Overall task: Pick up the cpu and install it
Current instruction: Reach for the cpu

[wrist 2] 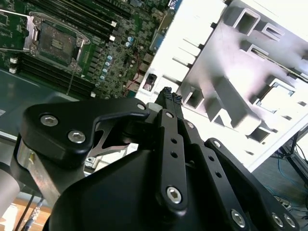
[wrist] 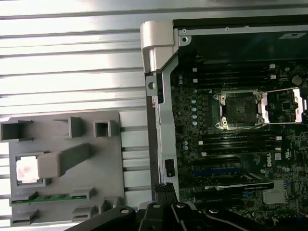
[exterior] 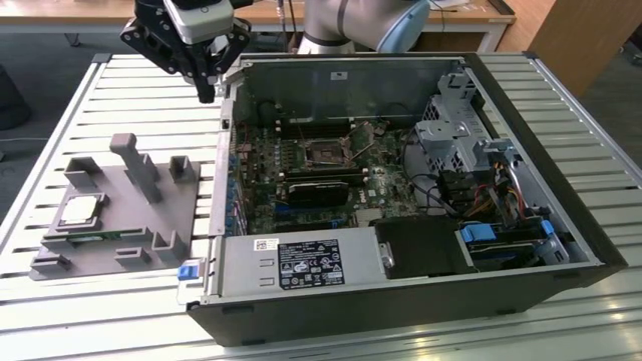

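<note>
Claw (exterior: 207, 94) hangs clenched and empty just outside the computer case wall (exterior: 222, 173). The cpu (exterior: 80, 210) sits well apart from it in the grey holder tray (exterior: 186, 204), and the open motherboard socket (exterior: 326, 153) lies on the claw's other side. Pickup looks not yet begun. A grasp calls for parted fingers over the chip.

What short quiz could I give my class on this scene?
1. True or false: the cpu sits in the socket.
2. The gripper holds: A the cpu, B a screwdriver, C nothing.
3. In the exterior view, on which side of the case does the tray lie?
Key: 1 false; 2 C; 3 left.
</note>
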Available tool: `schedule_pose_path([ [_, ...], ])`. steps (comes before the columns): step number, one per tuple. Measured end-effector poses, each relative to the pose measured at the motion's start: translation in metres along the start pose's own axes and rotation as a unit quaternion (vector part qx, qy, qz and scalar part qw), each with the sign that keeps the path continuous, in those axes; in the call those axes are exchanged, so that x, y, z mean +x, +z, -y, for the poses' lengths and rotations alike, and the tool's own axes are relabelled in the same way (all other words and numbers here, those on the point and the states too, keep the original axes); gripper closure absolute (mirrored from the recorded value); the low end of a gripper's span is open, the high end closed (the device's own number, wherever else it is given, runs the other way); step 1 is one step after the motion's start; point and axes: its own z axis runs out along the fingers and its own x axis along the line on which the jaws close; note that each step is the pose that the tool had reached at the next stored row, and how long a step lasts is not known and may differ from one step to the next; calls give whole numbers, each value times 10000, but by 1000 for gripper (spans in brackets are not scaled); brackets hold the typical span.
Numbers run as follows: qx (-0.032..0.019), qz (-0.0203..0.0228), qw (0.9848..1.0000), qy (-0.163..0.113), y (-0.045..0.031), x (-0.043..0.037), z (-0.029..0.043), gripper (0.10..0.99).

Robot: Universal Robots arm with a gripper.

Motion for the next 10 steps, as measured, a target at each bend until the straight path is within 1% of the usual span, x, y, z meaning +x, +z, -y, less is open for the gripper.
schedule_pose_path([
  [10,0,0,10000,0,-1,104,6,980],
])
